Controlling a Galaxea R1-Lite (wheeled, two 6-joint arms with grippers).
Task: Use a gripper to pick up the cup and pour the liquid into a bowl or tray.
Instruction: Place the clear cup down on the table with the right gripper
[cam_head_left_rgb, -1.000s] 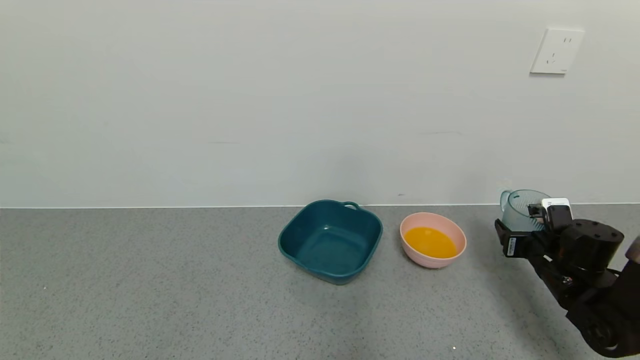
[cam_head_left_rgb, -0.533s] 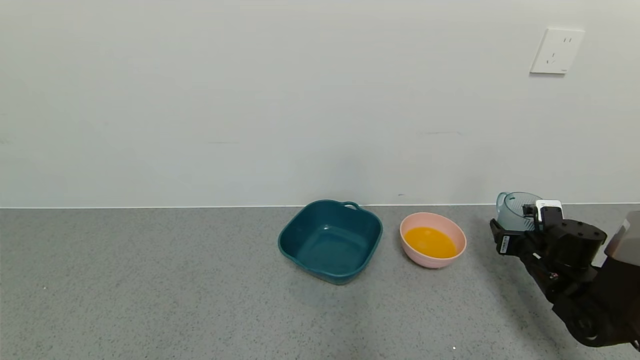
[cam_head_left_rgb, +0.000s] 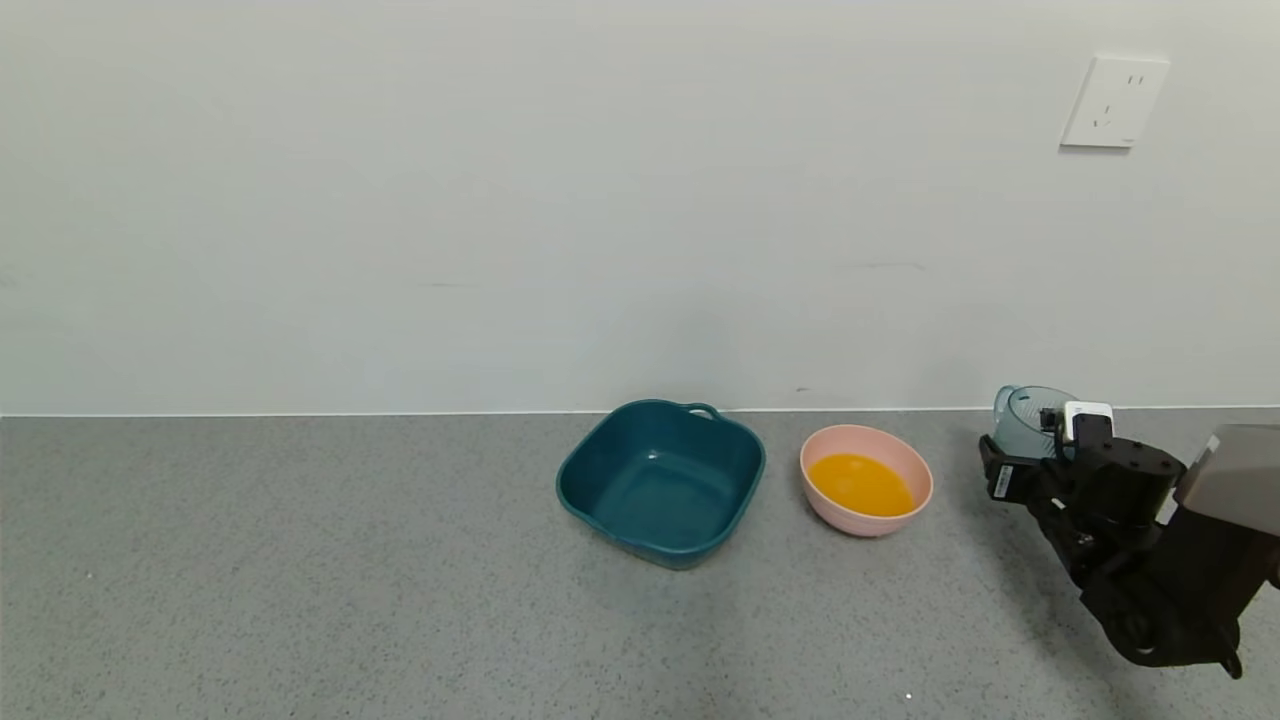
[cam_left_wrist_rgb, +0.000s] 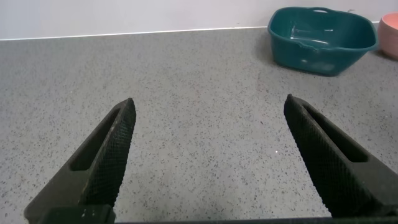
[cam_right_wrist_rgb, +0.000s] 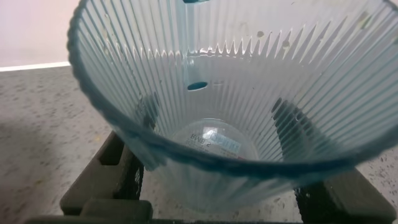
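Note:
The translucent blue-grey cup (cam_head_left_rgb: 1022, 422) stands upright and looks empty at the far right of the counter, near the wall. My right gripper (cam_head_left_rgb: 1035, 450) is shut on it, with one black finger (cam_right_wrist_rgb: 118, 174) on each side of its ribbed wall (cam_right_wrist_rgb: 211, 93). The orange-yellow liquid (cam_head_left_rgb: 860, 485) lies in the pale pink bowl (cam_head_left_rgb: 866, 431), to the left of the cup. My left gripper (cam_left_wrist_rgb: 208, 109) is open and empty over bare counter and does not show in the head view.
A dark teal square basin (cam_head_left_rgb: 660, 490) with a handle sits empty just left of the bowl; it also shows in the left wrist view (cam_left_wrist_rgb: 320, 31). The grey speckled counter ends at a white wall with a socket (cam_head_left_rgb: 1113, 102).
My right arm has sunk lower and reached a little further forward and left, bringing the cup down towards the counter. The bowl and basin have not moved.

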